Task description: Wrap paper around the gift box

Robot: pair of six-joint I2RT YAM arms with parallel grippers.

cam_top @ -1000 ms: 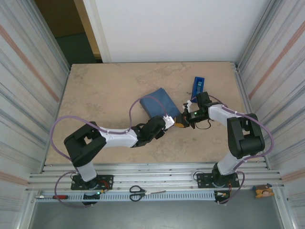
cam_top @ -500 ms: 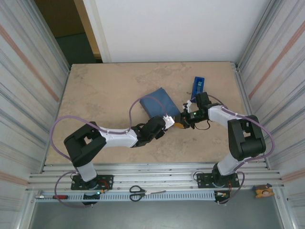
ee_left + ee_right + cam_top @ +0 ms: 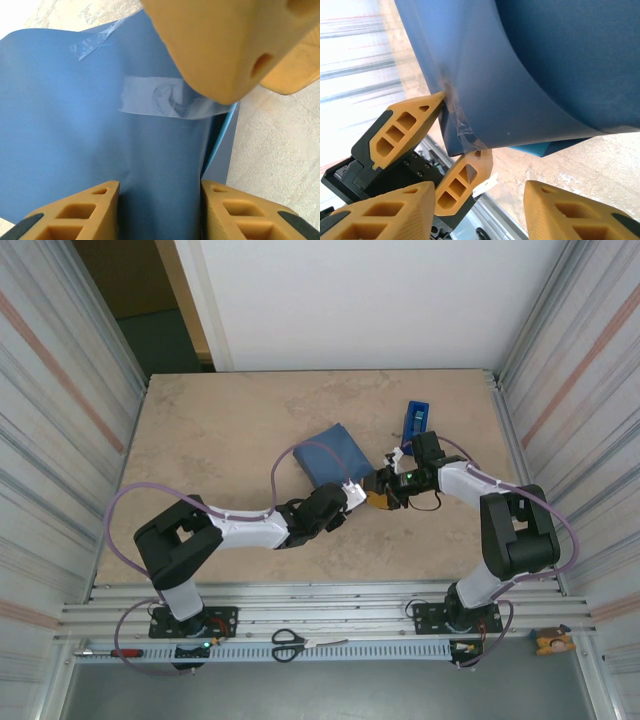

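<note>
The blue paper lies wrapped into a flat parcel on the table, and the gift box is hidden inside it. Clear tape crosses the seam, with a second strip farther up. My left gripper is shut on the parcel's near-right end. In the left wrist view the paper fills the gap of that gripper. My right gripper hovers close by, open and empty. Its fingers stand apart below the paper, facing the left gripper. One right finger looms over the tape.
A blue tape dispenser stands behind the right gripper. Scissors and a red-handled screwdriver lie on the rail in front of the arm bases. Corrugated metal walls close in both sides of the table.
My right gripper has gone from shut to open and edged slightly left toward the parcel. The left gripper and the parcel have stayed put.
</note>
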